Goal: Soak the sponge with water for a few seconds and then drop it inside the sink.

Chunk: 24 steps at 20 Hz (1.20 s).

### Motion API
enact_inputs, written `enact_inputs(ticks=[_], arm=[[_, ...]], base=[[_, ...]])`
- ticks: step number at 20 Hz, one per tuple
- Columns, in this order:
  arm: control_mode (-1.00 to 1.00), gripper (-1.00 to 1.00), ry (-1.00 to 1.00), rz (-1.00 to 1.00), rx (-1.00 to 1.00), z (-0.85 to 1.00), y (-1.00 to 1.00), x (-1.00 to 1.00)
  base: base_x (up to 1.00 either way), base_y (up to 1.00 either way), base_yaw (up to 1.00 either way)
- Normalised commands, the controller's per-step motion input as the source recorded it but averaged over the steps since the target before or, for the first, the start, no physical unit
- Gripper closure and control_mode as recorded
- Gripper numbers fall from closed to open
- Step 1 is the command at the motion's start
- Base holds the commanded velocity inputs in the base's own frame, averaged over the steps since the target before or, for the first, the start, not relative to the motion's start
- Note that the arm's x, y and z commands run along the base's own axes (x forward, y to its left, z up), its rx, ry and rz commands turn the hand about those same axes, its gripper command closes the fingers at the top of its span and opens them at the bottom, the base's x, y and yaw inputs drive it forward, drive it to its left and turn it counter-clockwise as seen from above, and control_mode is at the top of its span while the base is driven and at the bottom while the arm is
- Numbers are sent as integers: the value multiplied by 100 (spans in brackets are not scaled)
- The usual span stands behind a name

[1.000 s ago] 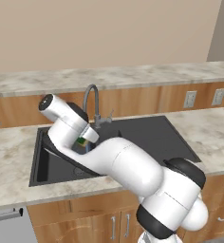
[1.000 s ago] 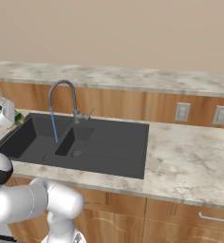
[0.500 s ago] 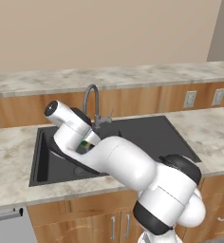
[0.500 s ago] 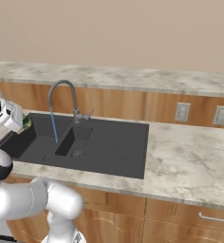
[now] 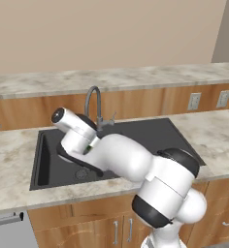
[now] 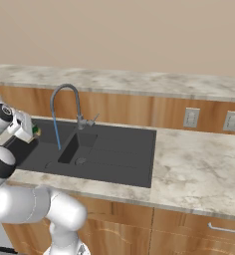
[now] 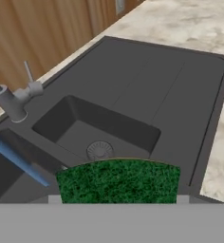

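Note:
My gripper (image 6: 29,131) hangs over the left, big basin of the black sink (image 6: 124,149) and is shut on the sponge (image 6: 36,131). In the hand view the sponge's dark green top (image 7: 118,180) sits between my fingertips, with the smaller basin and its round drain (image 7: 99,150) beyond it. From the curved faucet (image 6: 64,97) the water (image 6: 55,132) falls as a thin blue stream. That stream (image 7: 19,161) passes just left of the sponge, apart from it. In the left base view the gripper (image 5: 89,147) and sponge (image 5: 91,145) are partly hidden behind my arm, over the sink (image 5: 150,135).
Marble counter (image 6: 199,164) runs on both sides of the sink, with the flat drainboard (image 7: 171,95) to the right. Wall outlets (image 6: 190,118) sit on the wooden backsplash. The faucet's lever (image 7: 31,83) stands near its base. Cabinet fronts (image 5: 102,227) lie below.
My arm has carried the sponge from the far left of the sink toward the faucet and the water stream. The gripper has stayed shut on it.

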Motion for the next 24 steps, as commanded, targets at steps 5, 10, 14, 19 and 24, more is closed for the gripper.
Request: enact_inputs(ticks=[5,10,14,19,24], arm=[[-100,100,0,-1,0,-24,-4,33],[-100,100,0,0,0,-23,-2,32],[-100,100,0,0,0,-15,-1,30],[-100,100,0,0,0,-13,0,27],[-100,100,0,0,0,-17,0,25]], base=[[0,0,0],[0,0,0],[0,0,0],[0,0,0],[0,0,0]])
